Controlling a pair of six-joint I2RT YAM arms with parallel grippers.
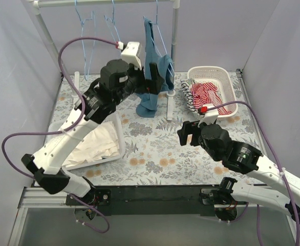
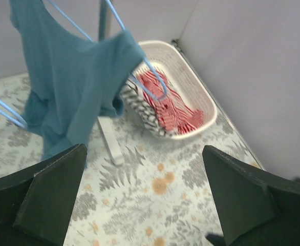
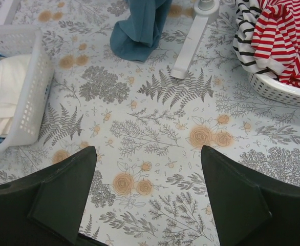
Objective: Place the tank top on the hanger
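The teal-blue tank top (image 1: 151, 56) hangs on a light-blue wire hanger (image 1: 162, 38) from the rack's rail, and its lower end droops onto the table. In the left wrist view the tank top (image 2: 70, 77) drapes over the hanger (image 2: 134, 46), one strap up on the wire and one hanger corner sticking out below the fabric. My left gripper (image 1: 155, 78) is raised right in front of the tank top; it is open and empty (image 2: 145, 197). My right gripper (image 1: 188, 132) hovers well above the middle of the table, open and empty (image 3: 147, 192). The tank top's hem (image 3: 140, 25) lies ahead of it.
Two more light-blue hangers (image 1: 86, 23) hang on the rail at the left. A white basket (image 1: 227, 77) with a red-and-white striped garment (image 1: 204, 95) stands back right. A white basket (image 1: 120, 134) with white cloth (image 1: 96, 143) stands at the left. The rack's white foot (image 3: 191, 41) lies between them.
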